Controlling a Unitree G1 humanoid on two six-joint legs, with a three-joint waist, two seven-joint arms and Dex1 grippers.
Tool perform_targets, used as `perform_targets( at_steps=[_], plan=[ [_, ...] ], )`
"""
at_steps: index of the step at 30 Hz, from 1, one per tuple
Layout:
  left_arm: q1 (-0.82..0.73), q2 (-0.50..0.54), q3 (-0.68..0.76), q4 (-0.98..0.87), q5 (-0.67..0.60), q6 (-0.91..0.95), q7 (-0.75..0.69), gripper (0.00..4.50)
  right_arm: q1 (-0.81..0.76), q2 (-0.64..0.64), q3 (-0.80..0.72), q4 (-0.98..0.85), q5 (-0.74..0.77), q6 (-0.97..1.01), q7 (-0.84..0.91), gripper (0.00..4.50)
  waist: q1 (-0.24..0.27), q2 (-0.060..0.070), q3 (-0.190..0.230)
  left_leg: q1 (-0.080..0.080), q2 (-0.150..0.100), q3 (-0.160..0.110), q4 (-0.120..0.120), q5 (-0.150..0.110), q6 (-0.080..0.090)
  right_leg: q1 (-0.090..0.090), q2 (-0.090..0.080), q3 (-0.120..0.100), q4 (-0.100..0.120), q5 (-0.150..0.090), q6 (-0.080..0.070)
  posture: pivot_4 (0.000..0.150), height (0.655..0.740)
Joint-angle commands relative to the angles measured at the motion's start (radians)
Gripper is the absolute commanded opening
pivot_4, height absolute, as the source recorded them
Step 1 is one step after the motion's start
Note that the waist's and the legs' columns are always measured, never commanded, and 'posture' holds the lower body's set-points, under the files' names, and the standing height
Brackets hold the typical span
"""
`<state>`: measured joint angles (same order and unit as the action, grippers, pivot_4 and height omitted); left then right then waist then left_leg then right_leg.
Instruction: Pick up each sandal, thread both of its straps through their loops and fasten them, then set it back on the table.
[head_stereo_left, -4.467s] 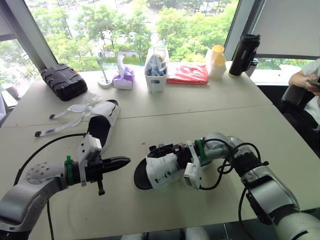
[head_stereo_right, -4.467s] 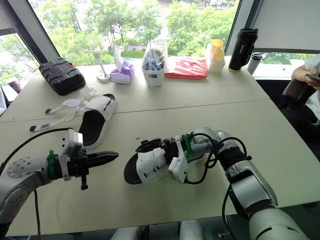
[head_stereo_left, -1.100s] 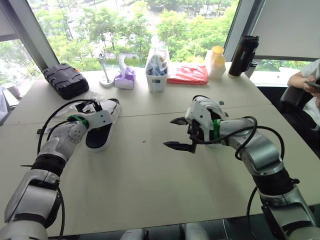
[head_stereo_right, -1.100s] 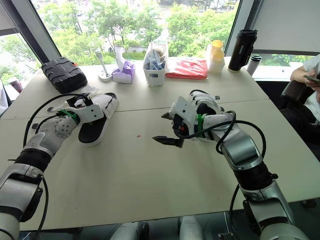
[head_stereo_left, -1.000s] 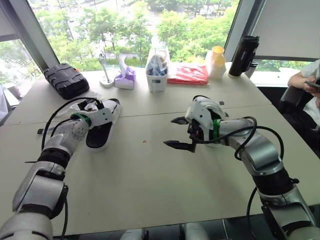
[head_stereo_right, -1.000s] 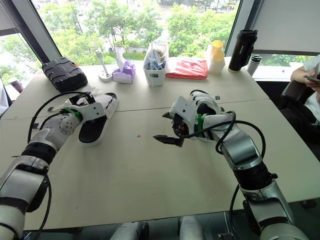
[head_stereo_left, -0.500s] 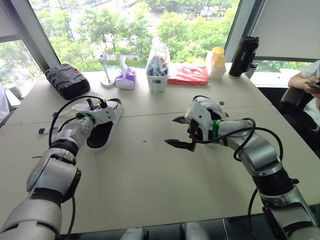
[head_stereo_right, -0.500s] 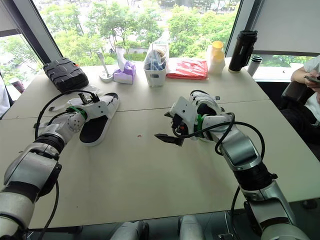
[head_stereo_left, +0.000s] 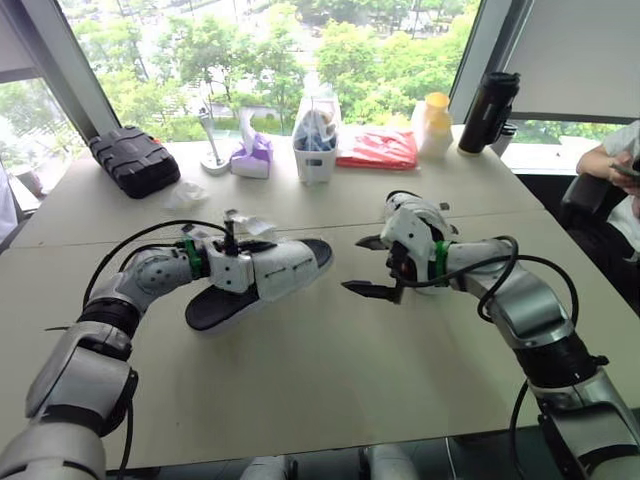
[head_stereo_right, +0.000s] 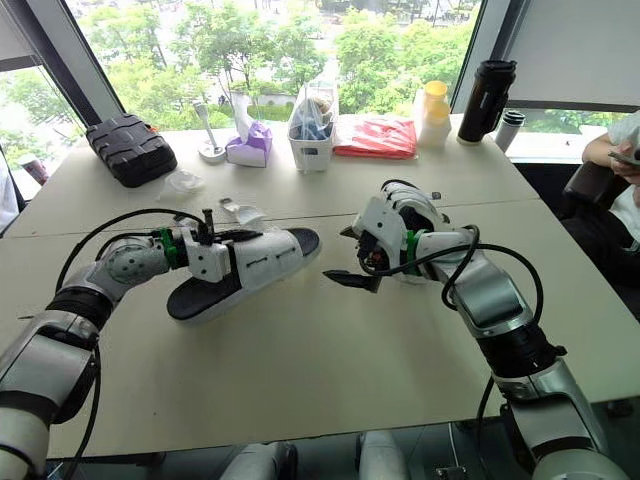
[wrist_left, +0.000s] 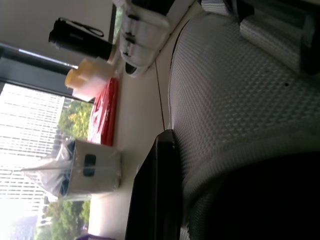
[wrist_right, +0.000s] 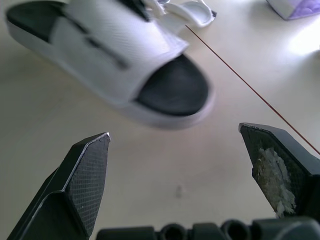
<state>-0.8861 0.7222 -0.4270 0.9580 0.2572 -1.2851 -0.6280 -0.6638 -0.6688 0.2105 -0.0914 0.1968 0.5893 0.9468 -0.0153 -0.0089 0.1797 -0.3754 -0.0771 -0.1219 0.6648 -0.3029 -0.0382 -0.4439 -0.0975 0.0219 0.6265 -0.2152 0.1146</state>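
A white sandal with a black sole sits tilted near the table's middle, its toe pointing toward my right gripper. My left gripper is shut on its white upper at the heel-side edge; the left wrist view has the mesh upper and black sole edge very close. Loose straps stick up behind the sandal. Just right of the toe, my right gripper stands open and holds nothing. Its wrist view looks at the sandal over wide-apart fingertips.
Along the far edge stand a black case, a tissue pack, a white bin, a red packet, a yellow bottle and a black flask. A person's arm is at the right edge.
My left gripper has carried the sandal from the far left toward the table's middle and turned its toe to the right. The right gripper has stayed open, shifting farther out and slightly right.
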Motion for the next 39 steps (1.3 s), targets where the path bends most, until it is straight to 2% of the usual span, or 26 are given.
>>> perform_targets(
  at_steps=[1, 7, 10, 14, 16, 18, 21, 28, 35, 39],
  plan=[
    [-0.049, 0.024, -0.038, -0.001, -0.019, -0.170, -0.033, 0.05, -0.040, -0.021, -0.026, 0.026, -0.014, -0.057, 0.022, 4.50, -0.001, 0.000, 0.000, 0.000, 0.000, 0.000, 0.000, 0.000, 0.000, 0.000, 0.001, 0.000, 0.000, 0.000, 0.000, 0.150, 0.7400],
    [-0.081, -0.008, -0.034, 0.040, 0.125, -0.264, 0.007, 0.05, -0.041, -0.032, -0.036, 0.035, -0.020, -0.072, 0.029, 4.50, 0.001, 0.000, 0.000, 0.000, 0.000, 0.001, 0.000, 0.000, 0.001, 0.000, 0.001, 0.000, 0.000, 0.000, 0.000, 0.150, 0.7400],
    [-0.071, -0.038, 0.014, 0.014, 0.291, -0.258, 0.090, 0.05, -0.027, -0.034, -0.040, 0.007, -0.014, -0.060, 0.026, 4.50, 0.001, 0.000, 0.000, 0.000, 0.000, 0.001, 0.000, 0.000, 0.001, 0.000, 0.001, 0.000, 0.000, 0.000, 0.000, 0.150, 0.7400],
    [-0.052, -0.043, 0.027, 0.002, 0.442, -0.235, 0.207, 0.05, -0.016, -0.039, -0.043, -0.011, -0.011, -0.052, 0.024, 4.50, 0.001, 0.000, 0.000, 0.000, 0.000, 0.001, 0.000, 0.000, 0.001, 0.000, 0.001, 0.000, 0.001, 0.000, 0.000, 0.150, 0.7400],
    [-0.044, -0.041, 0.020, 0.000, 0.489, -0.225, 0.256, 0.05, -0.010, -0.040, -0.044, -0.018, -0.010, -0.050, 0.022, 4.50, 0.002, 0.000, 0.000, 0.000, 0.000, 0.001, 0.000, 0.000, 0.001, 0.000, 0.001, 0.000, 0.001, 0.000, 0.000, 0.150, 0.7400],
    [-0.031, -0.045, 0.003, 0.032, 0.465, -0.236, 0.274, 0.05, -0.002, -0.040, -0.042, -0.025, -0.011, -0.050, 0.020, 4.50, 0.003, 0.000, 0.000, 0.001, 0.000, 0.001, 0.001, -0.001, 0.001, 0.000, 0.001, 0.000, 0.001, 0.000, 0.000, 0.150, 0.7400],
    [-0.014, -0.035, -0.017, 0.058, 0.446, -0.222, 0.276, 0.96, 0.002, -0.036, -0.042, -0.031, -0.009, -0.048, 0.019, 4.50, 0.003, 0.000, 0.000, 0.001, 0.000, 0.001, 0.001, 0.000, 0.001, 0.000, 0.001, 0.000, 0.002, 0.000, 0.000, 0.150, 0.7400],
    [0.012, 0.022, -0.046, 0.064, 0.362, -0.234, 0.252, 4.45, -0.005, -0.026, -0.028, -0.016, -0.016, -0.057, 0.021, 4.50, -0.003, 0.000, 0.000, 0.001, 0.000, 0.000, 0.001, -0.001, 0.001, 0.001, 0.001, 0.000, 0.003, 0.000, 0.000, 0.150, 0.7400],
    [0.059, 0.145, -0.066, 0.050, 0.279, -0.251, 0.213, 4.45, -0.013, -0.016, -0.016, -0.005, -0.025, -0.067, 0.023, 4.50, -0.012, 0.001, -0.001, 0.002, 0.002, 0.001, 0.001, -0.001, 0.002, 0.000, 0.003, 0.001, 0.004, 0.000, 0.000, 0.150, 0.7400],
    [0.096, 0.235, -0.139, 0.082, 0.020, -0.243, 0.150, 4.45, -0.013, -0.012, -0.015, 0.001, -0.026, -0.072, 0.027, 4.50, -0.013, 0.001, -0.001, 0.003, 0.002, 0.001, 0.001, -0.001, 0.002, 0.000, 0.003, 0.001, 0.004, 0.000, 0.000, 0.150, 0.7400]
  ],
)
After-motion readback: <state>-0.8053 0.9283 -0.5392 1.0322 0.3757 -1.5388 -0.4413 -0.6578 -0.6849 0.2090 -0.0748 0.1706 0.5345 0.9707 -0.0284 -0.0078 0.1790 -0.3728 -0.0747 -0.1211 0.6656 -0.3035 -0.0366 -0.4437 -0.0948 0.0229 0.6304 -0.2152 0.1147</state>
